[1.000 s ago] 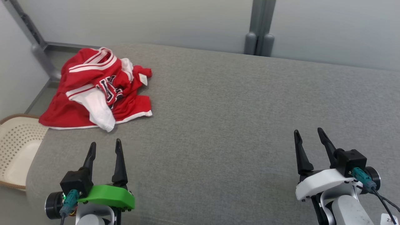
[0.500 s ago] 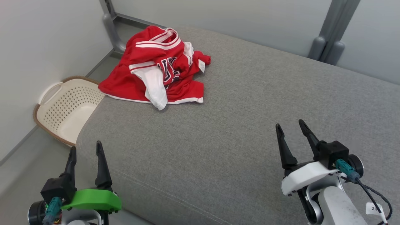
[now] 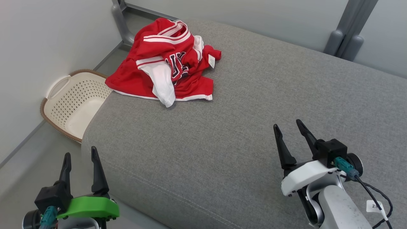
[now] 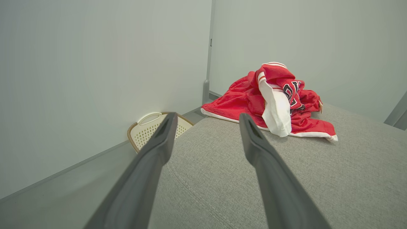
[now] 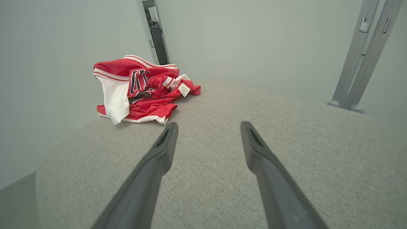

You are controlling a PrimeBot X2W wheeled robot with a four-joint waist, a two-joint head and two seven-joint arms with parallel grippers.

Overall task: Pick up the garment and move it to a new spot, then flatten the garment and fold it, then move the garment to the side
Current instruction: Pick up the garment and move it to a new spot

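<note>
The garment (image 3: 165, 68) is a red jersey with white stripes and a white lining, crumpled in a heap at the far left corner of the grey padded surface (image 3: 241, 127). It also lies ahead in the left wrist view (image 4: 273, 98) and the right wrist view (image 5: 140, 89). My left gripper (image 3: 80, 154) stands open at the lower left, off the surface's near left corner, well short of the garment. My right gripper (image 3: 288, 125) stands open over the surface at the lower right, nothing between its fingers.
A cream perforated basket (image 3: 74, 105) sits on the floor to the left of the surface, below the garment's corner, also seen as the basket (image 4: 149, 127) in the left wrist view. Grey walls and metal posts (image 3: 346, 35) close the back.
The head camera has turned left, so the garment and basket sit further right and fuller in the picture. Both grippers stay open; the garment lies as before.
</note>
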